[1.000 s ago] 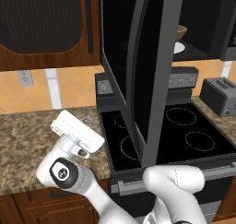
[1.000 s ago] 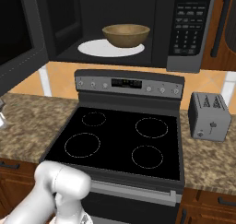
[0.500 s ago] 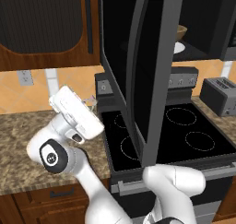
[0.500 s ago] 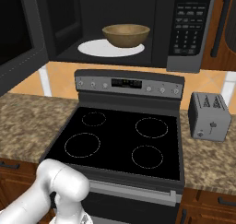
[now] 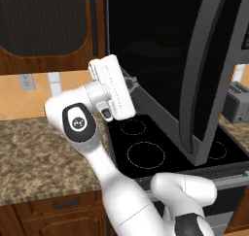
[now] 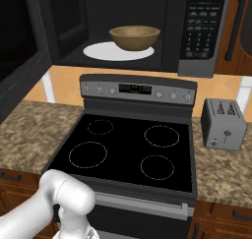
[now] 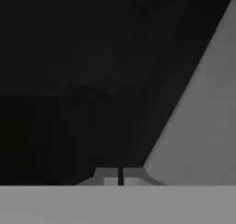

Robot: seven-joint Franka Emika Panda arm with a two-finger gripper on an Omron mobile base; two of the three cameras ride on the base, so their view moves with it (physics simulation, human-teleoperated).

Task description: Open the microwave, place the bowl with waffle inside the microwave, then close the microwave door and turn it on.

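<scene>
The microwave [image 6: 173, 31] stands open above the stove. Inside, the tan bowl [image 6: 134, 37] sits on the white turntable plate [image 6: 101, 51]; its rim hides the waffle. The microwave door [image 5: 160, 55] is swung far out toward the base, and its long handle bar [image 5: 193, 79] is on the near edge. It also shows at the left edge of the right base view as the door [image 6: 17, 56]. My gripper [image 5: 130, 82] is raised against the lower left of the door's outer face. In the hand view the gripper [image 7: 120, 177] is shut with nothing in it, facing dark glass and grey frame.
Below the microwave is a black-topped stove [image 6: 128, 149] with a control strip [image 6: 135, 89]. A grey toaster [image 6: 224, 124] stands on the granite counter [image 6: 29, 130] to its right. The microwave keypad [image 6: 203, 29] is right of the cavity. A wooden cabinet [image 5: 46, 26] hangs at left.
My arm has lifted from low over the left counter up to the outside of the open door. The bowl has not moved, but the door has swung partly shut.
</scene>
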